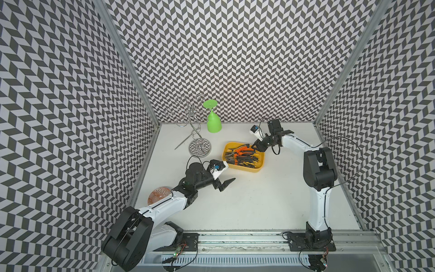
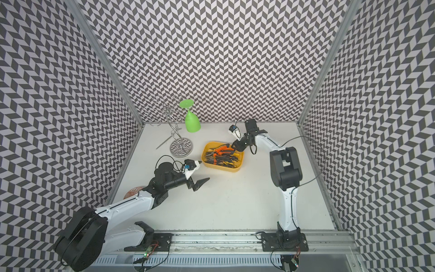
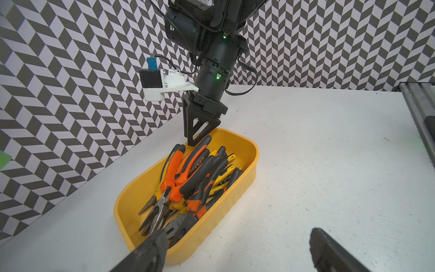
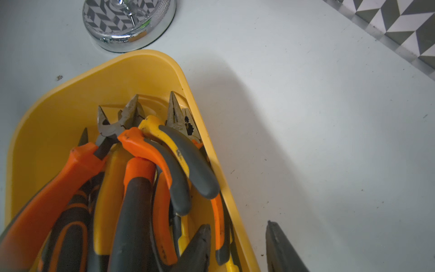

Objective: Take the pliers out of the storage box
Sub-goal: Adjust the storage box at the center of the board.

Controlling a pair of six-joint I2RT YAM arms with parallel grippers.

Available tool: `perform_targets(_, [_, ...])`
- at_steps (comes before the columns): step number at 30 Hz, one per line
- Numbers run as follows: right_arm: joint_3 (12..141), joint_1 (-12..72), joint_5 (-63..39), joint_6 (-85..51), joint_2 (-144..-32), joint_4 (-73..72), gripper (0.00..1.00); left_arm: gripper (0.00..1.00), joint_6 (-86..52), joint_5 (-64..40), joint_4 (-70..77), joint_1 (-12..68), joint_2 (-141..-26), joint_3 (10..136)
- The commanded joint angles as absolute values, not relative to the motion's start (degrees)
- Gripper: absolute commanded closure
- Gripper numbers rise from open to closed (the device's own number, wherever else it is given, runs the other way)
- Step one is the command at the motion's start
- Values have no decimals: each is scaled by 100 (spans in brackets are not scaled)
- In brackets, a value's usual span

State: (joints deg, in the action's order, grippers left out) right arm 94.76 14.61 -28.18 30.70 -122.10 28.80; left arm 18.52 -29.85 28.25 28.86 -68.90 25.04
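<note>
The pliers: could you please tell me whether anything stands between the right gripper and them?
Nothing foreign, but the box wall does. The right gripper sits at the handle ends of the pliers with its jaws apart astride that wall, one jaw above the handles, the other outside over the table.

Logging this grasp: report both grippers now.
Left gripper: open, empty.
Right gripper: astride a pliers handle and the rim of the storage box; grip cannot be told.

storage box (image 3: 253, 174): glossy yellow plastic | pliers (image 3: 188, 174): dull metal, matt handles | stand base (image 4: 131, 38): mirror chrome
</note>
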Motion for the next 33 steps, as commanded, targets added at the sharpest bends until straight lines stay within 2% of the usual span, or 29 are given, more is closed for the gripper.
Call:
perform_targets(1, [9545, 1494, -2755, 3066, -12398, 2886, 67, 2, 1836, -2971, 2874, 2907, -6960, 2644])
perform_targets(3, [9578, 1494, -2789, 3026, -12418, 2917, 76, 2, 1819, -2971, 2871, 2903, -6977, 2648])
perform_targets(5, [9559, 1494, -2777, 3014, -12409, 2923, 78, 2, 1818, -2971, 2868, 2908, -6979, 2651])
perform_targets(6, [9525, 1493, -2683, 2991, -12408, 2864, 73, 2, 1811, -2971, 2870, 2902, -6979, 2654])
perform_targets(7, [9487, 1494, -2549, 2973, -12412, 2800, 63, 2, 1808, -2971, 2870, 2909, -6979, 2647])
perform_targets(8, [9471, 1494, -2437, 2961, -12434, 2753, 64, 2, 1807, -2969, 2874, 2913, -6979, 2654])
perform_targets(10, [9593, 1494, -2398, 2994, -12543, 2902, 77, 2, 1789, -2971, 2867, 2909, -6987, 2654])
perform_targets(14, [9567, 1494, -2530, 2907, -12524, 2921, 90, 2, 1754, -2955, 2830, 2914, -7005, 2672])
perform_targets(19, [8959, 1494, -2569, 2488, -12077, 2353, 100, 2, 1567, -2914, 2915, 2910, -7030, 2662])
perform_targets(27, [6973, 1641, -2494, -215, -10796, 321, 100, 2, 808, -2298, 2932, 2909, -7087, 2782])
perform_targets(33, [5585, 2305, -1707, -1942, -9777, -826, 100, 2, 135, -1666, 2643, 2912, -7041, 2911])
